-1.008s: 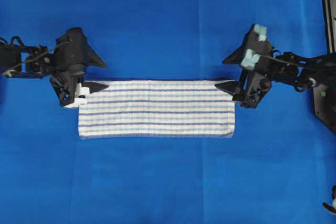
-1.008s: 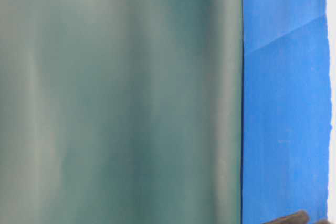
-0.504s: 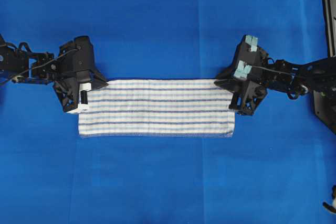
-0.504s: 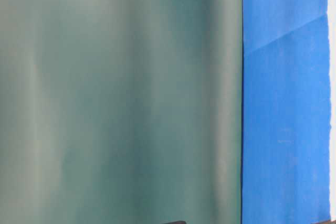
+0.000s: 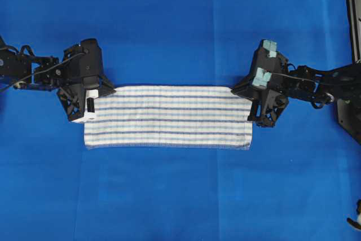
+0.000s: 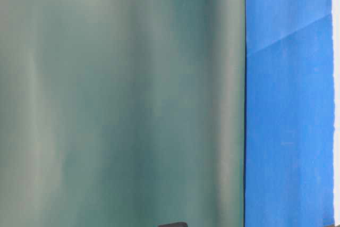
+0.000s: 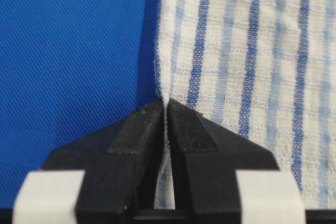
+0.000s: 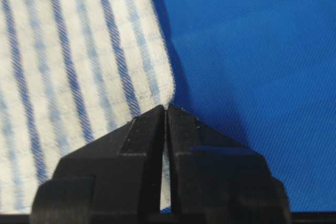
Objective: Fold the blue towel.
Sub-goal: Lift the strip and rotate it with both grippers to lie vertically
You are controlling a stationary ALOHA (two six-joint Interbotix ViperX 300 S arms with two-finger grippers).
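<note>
The whole blue table covering [image 5: 180, 26] is seen from straight above by the overhead view. Mostly a blurred green surface [image 6: 122, 99] is shown by the table-level view, with covering at 3 o'clock. The blue-striped white towel [image 7: 252, 51] is viewed closely by both wrist cameras.

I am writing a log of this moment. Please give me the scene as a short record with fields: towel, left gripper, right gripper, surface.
towel: blue-striped white towel, a long folded strip lying flat
left gripper: left gripper, shut on the towel's far left corner
right gripper: right gripper, shut on the towel's far right corner
surface: blue cover, towel rests on it
table-level view: mostly blocked by a blurred grey-green surface, towel not seen
</note>
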